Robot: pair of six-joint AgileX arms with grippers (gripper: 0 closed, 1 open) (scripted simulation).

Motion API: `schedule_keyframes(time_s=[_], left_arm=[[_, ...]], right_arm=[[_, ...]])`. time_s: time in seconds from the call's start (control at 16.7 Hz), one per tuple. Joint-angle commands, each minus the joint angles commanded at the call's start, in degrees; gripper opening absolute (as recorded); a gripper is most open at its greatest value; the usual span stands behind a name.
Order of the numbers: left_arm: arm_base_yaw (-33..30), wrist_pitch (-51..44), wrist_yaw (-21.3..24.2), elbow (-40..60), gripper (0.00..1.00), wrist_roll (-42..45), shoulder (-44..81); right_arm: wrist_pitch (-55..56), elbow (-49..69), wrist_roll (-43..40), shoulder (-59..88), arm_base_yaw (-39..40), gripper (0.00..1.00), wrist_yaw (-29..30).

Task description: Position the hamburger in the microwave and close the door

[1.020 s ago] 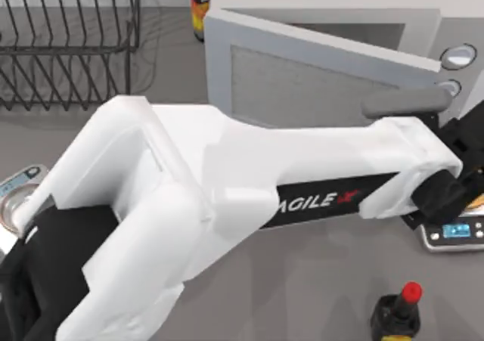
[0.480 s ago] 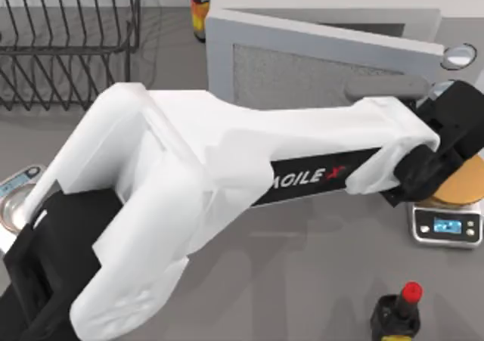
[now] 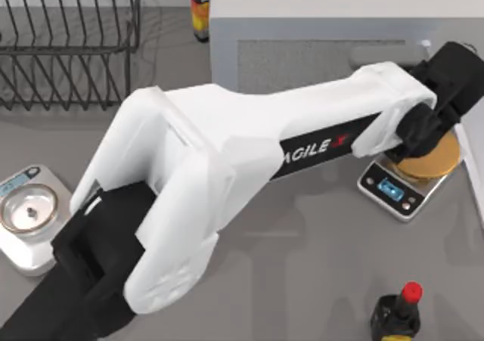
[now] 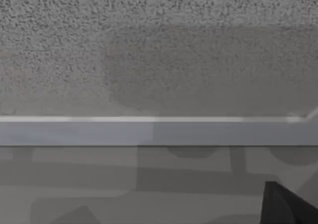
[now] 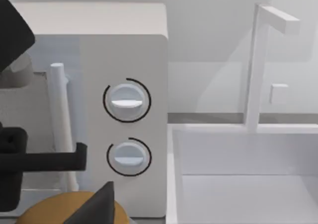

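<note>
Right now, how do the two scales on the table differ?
Load: the left scale holds a silver bowl; the right scale holds a flat tan disc.
Place: the left scale sits in the open at the table's left; the right scale lies before the microwave, partly under the left tool.
Shared: both are grey with a small blue display.

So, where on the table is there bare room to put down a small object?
The widest bare patch lies near the front, between the left arm, the scale with the tan disc and the red-capped bottle. It is crowded by the microwave door, where the left pincer presses, and at the left around the dish rack and bowl scale.
</note>
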Motion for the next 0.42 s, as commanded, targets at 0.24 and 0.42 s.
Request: schedule_keyframes(time_s=[0.24,0.42], left_arm=[[3.36,-2.67,1.93,10.89,0.00,3.38,6.27],[4.14,-3.22,2.36,12.80,0.00,4.20,7.56]], right_arm=[[0.00,0.00,0.00,0.00,0.00,1.00,0.00],[0.00,0.00,0.00,0.00,0.00,1.00,0.00]])
